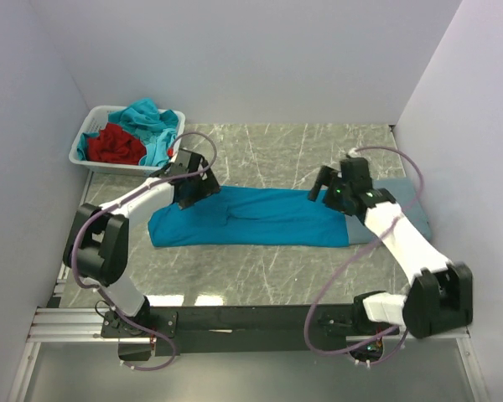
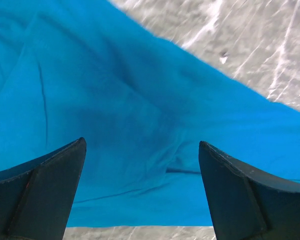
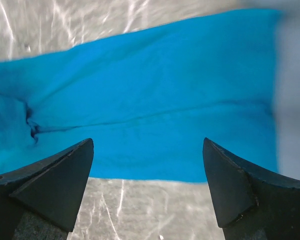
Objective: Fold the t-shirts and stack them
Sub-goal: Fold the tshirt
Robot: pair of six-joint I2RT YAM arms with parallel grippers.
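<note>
1. Red cloth and turquoise cloth fill the white basket (image 1: 80,152) at the far left corner of the surface (image 1: 277,151). The red t-shirt (image 1: 116,144) and the turquoise t-shirt (image 1: 151,121) lie bunched in it, not yet folded.
2. Your left pincer (image 2: 141,142) hangs released, fingers spread wide, over the left end of the teal-blue t-shirt (image 1: 260,218), and it grips nothing.
3. That shirt lies mid-surface as a long band running left to right between your two arms. I judge you are partway through folding it: the lengthwise fold looks made, the crosswise fold is to come.
4. Your right pincer (image 3: 147,142) is likewise released and hovers above the band's right end, holding nothing.
5. At the far right, the slate-blue t-shirt (image 1: 407,194) lies flat, partly hidden under the right arm. I cannot tell whether the teal band overlaps it or only meets it.
6. The next move likely calls for lowering a pincer onto an end, pinching every layer, and carrying that end across to the other. Grip deep enough, or the soft cloth may slip apart.
7. You will find no brand, label or writing that can be read.
</note>
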